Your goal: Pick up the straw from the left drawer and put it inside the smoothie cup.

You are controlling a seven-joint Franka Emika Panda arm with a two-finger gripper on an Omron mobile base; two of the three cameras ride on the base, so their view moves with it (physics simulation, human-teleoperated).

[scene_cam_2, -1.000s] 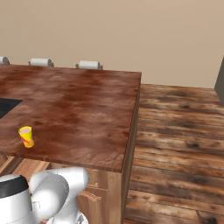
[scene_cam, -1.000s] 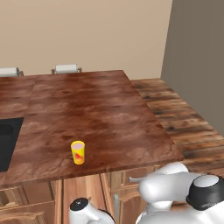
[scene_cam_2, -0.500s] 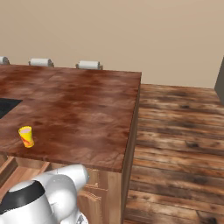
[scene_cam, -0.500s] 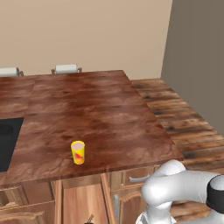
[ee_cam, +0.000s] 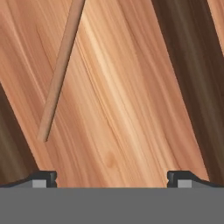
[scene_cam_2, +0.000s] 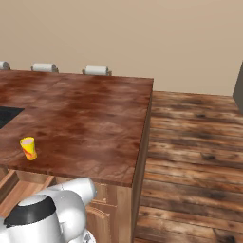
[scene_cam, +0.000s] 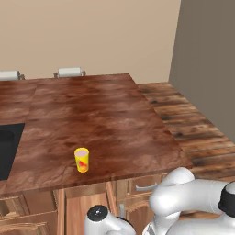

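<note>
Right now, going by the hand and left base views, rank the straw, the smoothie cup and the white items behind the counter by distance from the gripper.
1. straw, on the drawer bottom just ahead of the open gripper.
2. smoothie cup, up on the counter near its front edge.
3. white items, beyond the counter's far edge.

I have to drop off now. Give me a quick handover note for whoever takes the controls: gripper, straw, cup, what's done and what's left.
Gripper: open, empty, above the left drawer, fingertips spread wide over the plank bottom.
Straw: lying flat on the drawer bottom, off to one side of the gap between the fingers, not between them.
Smoothie cup: upright on the counter near its front edge, no straw in it.
Done: reach over the drawer.
Left: centre over the straw, lower, close, lift, carry to the cup, drop it in.
</note>
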